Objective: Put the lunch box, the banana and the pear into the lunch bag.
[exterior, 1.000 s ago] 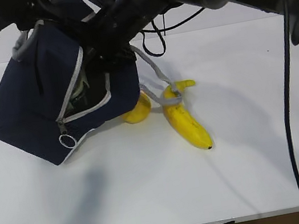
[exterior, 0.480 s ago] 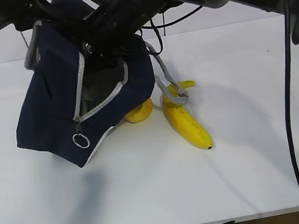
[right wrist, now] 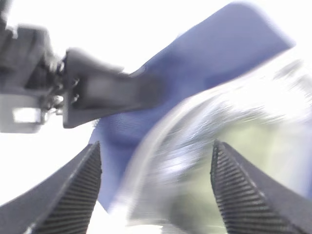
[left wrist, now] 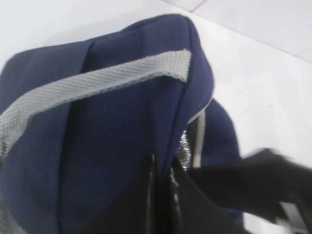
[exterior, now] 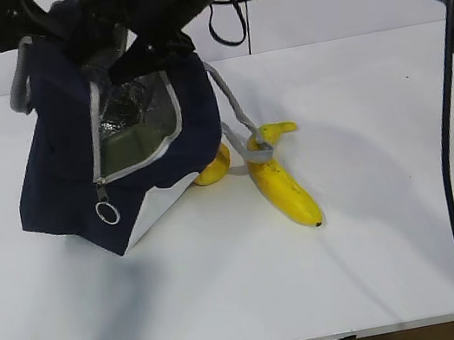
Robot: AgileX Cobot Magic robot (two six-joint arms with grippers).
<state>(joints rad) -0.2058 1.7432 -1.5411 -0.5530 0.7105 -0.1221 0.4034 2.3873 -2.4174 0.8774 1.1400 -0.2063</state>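
Observation:
The navy lunch bag (exterior: 65,176) is held up and tilted on the table's left, its zipper mouth gaping toward me. Inside, against the silver lining, lies the sage-green lid of the lunch box (exterior: 130,145). My left gripper (left wrist: 163,195) is shut on the bag's top fabric edge (left wrist: 190,97). My right gripper (right wrist: 156,163) is open and empty just above the mouth, where a blurred green patch (right wrist: 243,156) shows. The banana (exterior: 284,186) lies on the table right of the bag. The pear (exterior: 213,168) sits half hidden behind the bag's lower corner.
One grey loop handle (exterior: 239,124) hangs from the bag onto the banana's stem end. The other handle (exterior: 18,83) loops at the bag's upper left. A zipper ring (exterior: 107,212) dangles at the front. Black cables hang behind.
The bag has been turned more upright, and its mouth has opened wider. My right gripper has drawn up out of the opening. Banana and pear have not moved.

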